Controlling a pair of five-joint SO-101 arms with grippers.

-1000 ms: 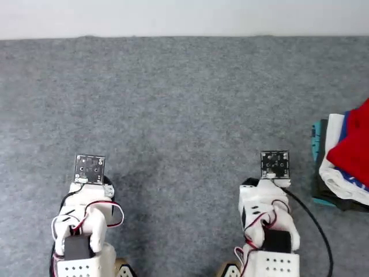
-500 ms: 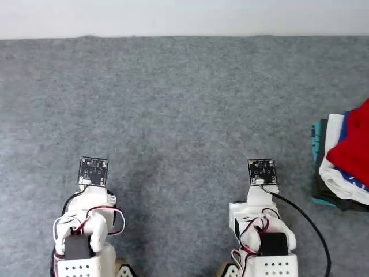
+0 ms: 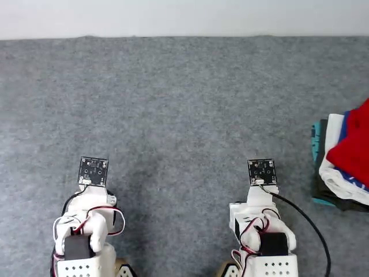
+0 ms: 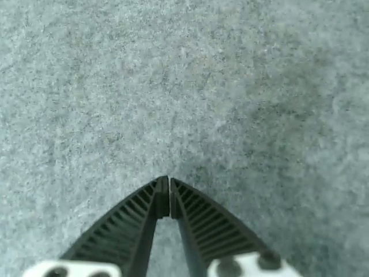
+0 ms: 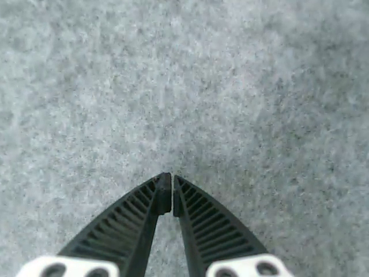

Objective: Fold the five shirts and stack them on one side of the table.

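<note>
Both closed tight, shirts (image 3: pixel 346 164) piled at 3 o'clock

High view: the left arm (image 3: pixel 86 222) sits at 7 o'clock on the grey table (image 3: pixel 184 98) and the right arm (image 3: pixel 262 228) at 5 o'clock, well apart. The folded shirts lie stacked at the table's 3 o'clock edge, red on top, with white, blue, dark and teal layers beneath.

Left wrist view: the left fingers (image 4: pixel 164 199) meet at their tips, holding nothing, over the table.

Right wrist view: the right fingers (image 5: pixel 165 197) are likewise closed tip to tip, with nothing between them, over the table.
</note>
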